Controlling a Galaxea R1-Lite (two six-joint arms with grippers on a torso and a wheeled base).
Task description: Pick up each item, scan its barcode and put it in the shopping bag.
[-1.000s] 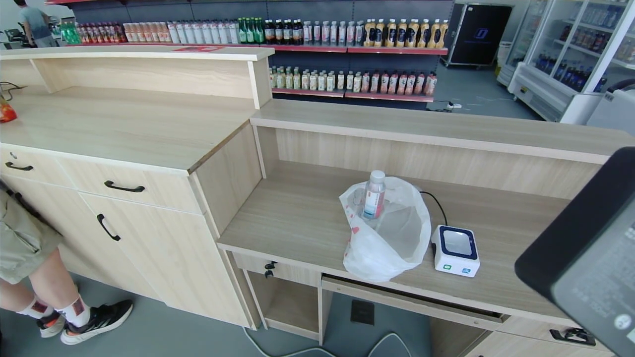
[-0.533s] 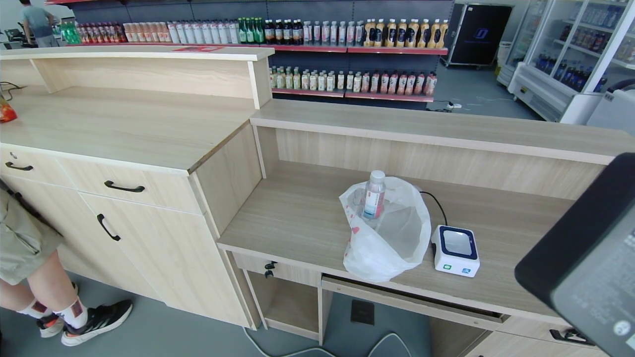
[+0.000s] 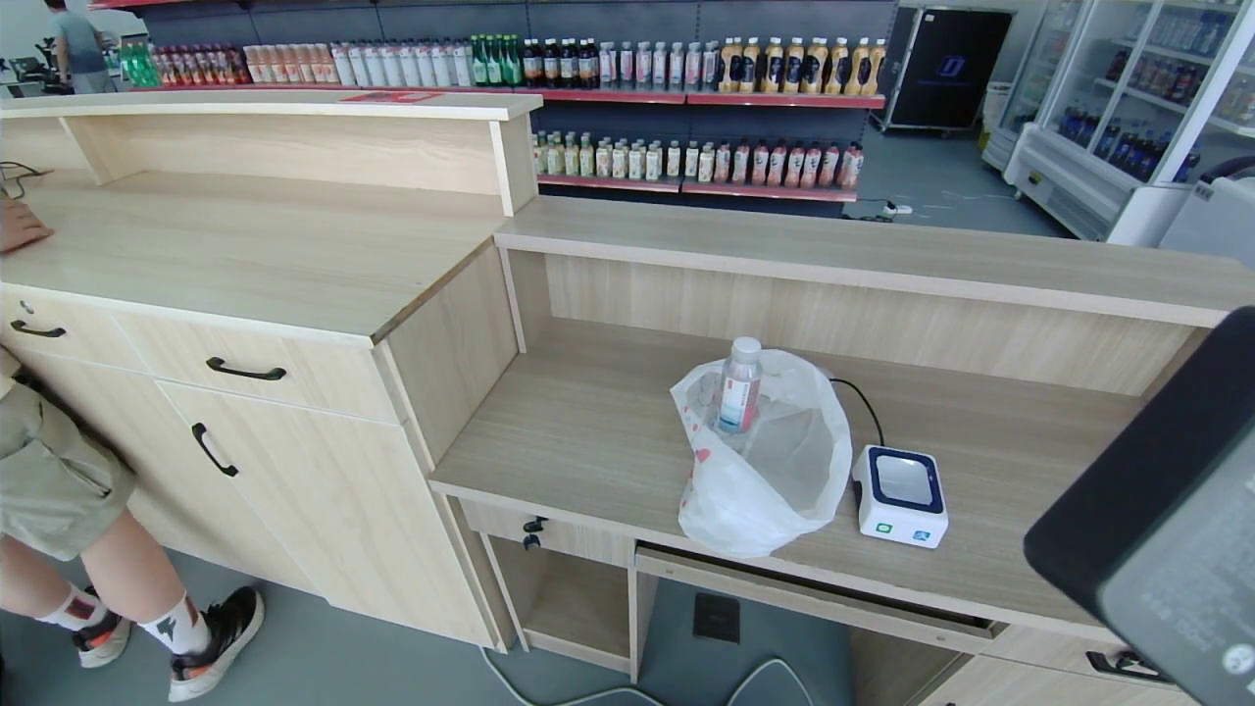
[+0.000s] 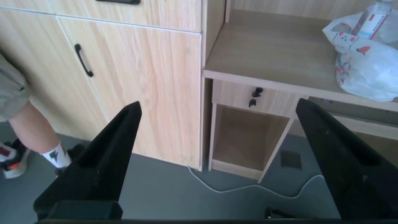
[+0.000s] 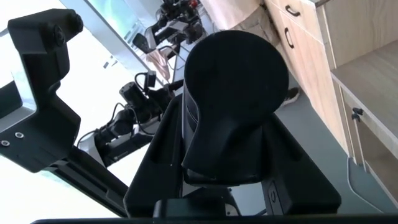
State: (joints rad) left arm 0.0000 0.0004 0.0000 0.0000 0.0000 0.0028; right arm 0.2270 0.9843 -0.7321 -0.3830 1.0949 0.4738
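Note:
A white plastic shopping bag [image 3: 765, 471] sits open on the lower desk. A clear bottle [image 3: 739, 384] with a red and blue label stands upright in it. Right of the bag lies the white barcode scanner [image 3: 900, 493], its glass facing up. My left gripper [image 4: 217, 168] hangs open and holds nothing, high over the floor in front of the cabinet doors; the bag [image 4: 367, 53] and the bottle [image 4: 375, 11] are well away from it on the desk. My right gripper [image 5: 230, 186] is high beside the counter, far from the bag, and looks dark against dark parts.
A person stands at the far left with a hand [image 3: 20, 230] on the higher counter [image 3: 255, 245]. A black and grey thing blocks the near right. A raised ledge [image 3: 863, 250] runs behind the desk [image 3: 588, 431]. Drink shelves stand beyond.
The person's hand has come onto the higher counter where a red packet lay, and the packet no longer shows. Their feet have shifted. The bag, bottle and scanner have not moved.

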